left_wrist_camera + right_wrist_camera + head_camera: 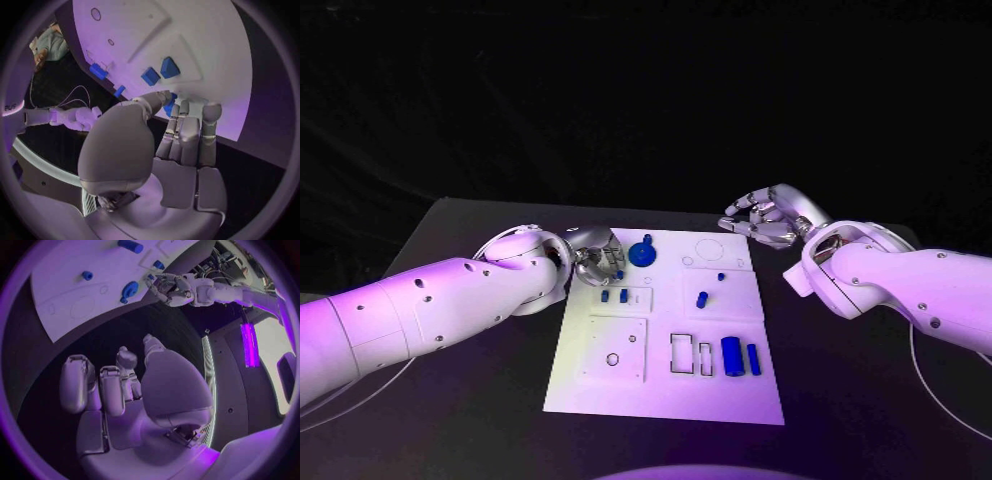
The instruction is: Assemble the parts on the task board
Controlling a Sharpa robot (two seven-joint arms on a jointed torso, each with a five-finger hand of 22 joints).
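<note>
At left of centre in the head view, the left robot hand (pixel 596 253) holds its fingers just over the task board's (pixel 668 400) upper left corner, touching a small blue part (pixel 169 106), probably to pick it. Whether it grips is unclear. At upper right, the right robot hand (pixel 764 218) hovers off-board, fingers loosely apart, holding nothing.

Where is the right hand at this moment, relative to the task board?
In the head view the right hand hovers off the task board's far right corner, over the black table, holding nothing, fingers apart. The left hand is at the board's far left corner.
</note>
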